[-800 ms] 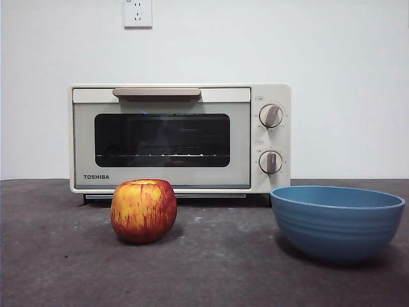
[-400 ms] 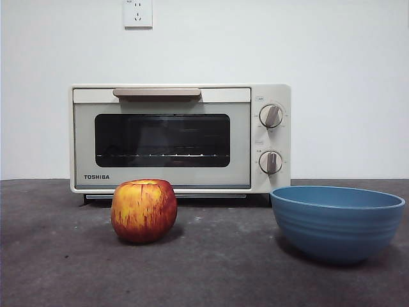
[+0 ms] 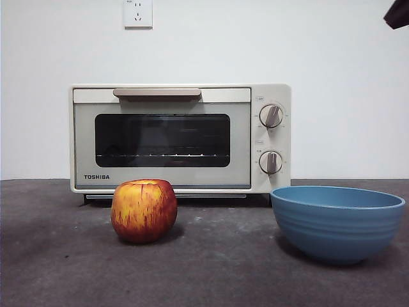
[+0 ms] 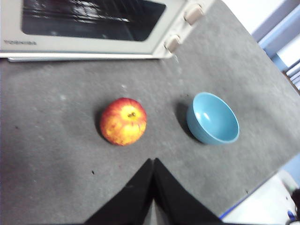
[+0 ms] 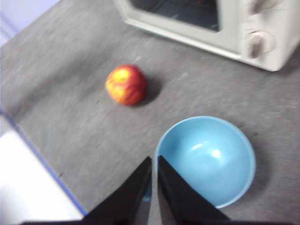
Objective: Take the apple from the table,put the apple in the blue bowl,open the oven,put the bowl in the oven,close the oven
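The red and yellow apple (image 3: 144, 210) (image 4: 123, 121) (image 5: 125, 84) rests on the dark grey table (image 3: 211, 268), in front of the oven's left half. The empty blue bowl (image 3: 337, 220) (image 4: 213, 118) (image 5: 206, 159) stands to its right. Behind them is the cream oven (image 3: 179, 137) with its door closed. My left gripper (image 4: 153, 160) hangs shut and empty, high above the table on the near side of the apple. My right gripper (image 5: 153, 158) is shut and empty, high over the bowl's near rim. A black arm tip (image 3: 397, 14) shows at the front view's top right corner.
A white wall with a socket (image 3: 137, 13) rises behind the oven. The oven's two knobs (image 3: 271, 116) are on its right side. The table's near edge (image 5: 42, 164) runs close behind both grippers.
A black arm tip has come into the top right corner of the front view. The apple, bowl and oven have not moved.
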